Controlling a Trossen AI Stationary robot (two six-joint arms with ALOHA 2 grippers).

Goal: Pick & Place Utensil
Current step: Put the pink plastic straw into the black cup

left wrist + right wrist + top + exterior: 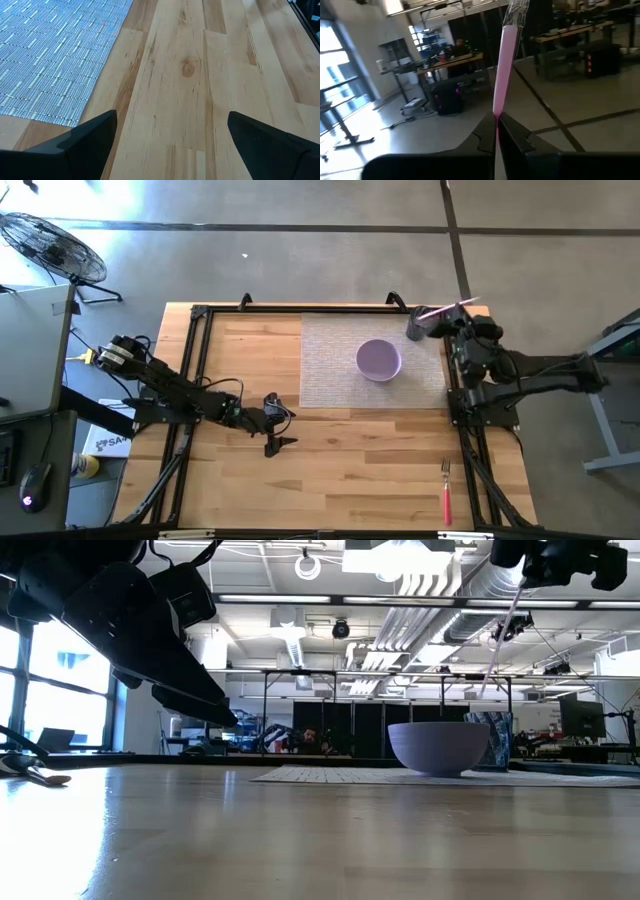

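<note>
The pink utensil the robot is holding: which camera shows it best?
The right wrist view: the pink utensil fills the picture, its handle pinched in the right gripper, with a clear head on top. The high view shows only a short pink sliver at the mat's corner. The low view shows a thin pale rod. The left wrist view misses it.

No lettering anywhere is clear enough to read, except "SA" on the white box at the lower left of the high view.

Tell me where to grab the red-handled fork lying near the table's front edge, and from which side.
Grip the red-handled fork across its red handle, mid-length, coming straight down from above. It lies flat on the wooden table, tines pointing toward the mat, so only a top-down pinch across the narrow handle looks workable. The right gripper holds a pink utensil; the left gripper is nearer and open.
</note>
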